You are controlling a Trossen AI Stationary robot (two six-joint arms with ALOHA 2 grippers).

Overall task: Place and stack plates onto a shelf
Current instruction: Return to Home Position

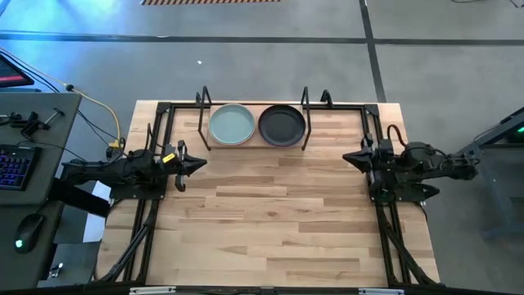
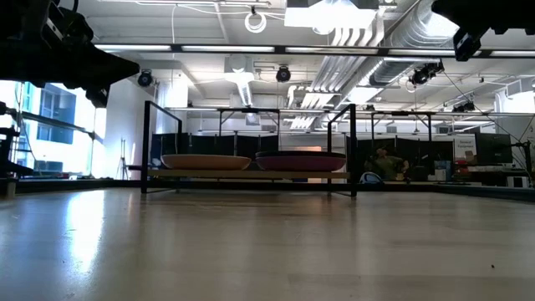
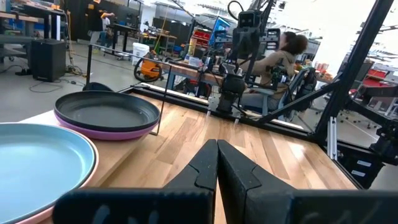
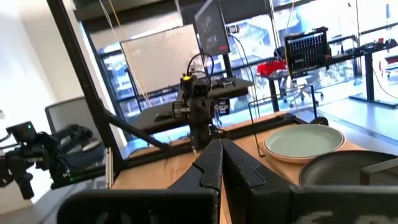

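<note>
The shelf stands at the table's far edge, in the middle. Two stacks rest on its board. The pale blue-green plate lies on the pink plate. To its right, the black plate lies on the purple plate. The left wrist view shows the blue-green plate and the black plate from the side. My left gripper hovers shut near the table's left edge, clear of the shelf. My right gripper hovers shut near the right edge. Both point toward the table's middle.
Bare wooden tabletop spreads between the arms and toward the near edge. Black arm frames run along both sides of the table. A keyboard and a mouse sit on a desk left of the table. A seated person shows beyond the right arm.
</note>
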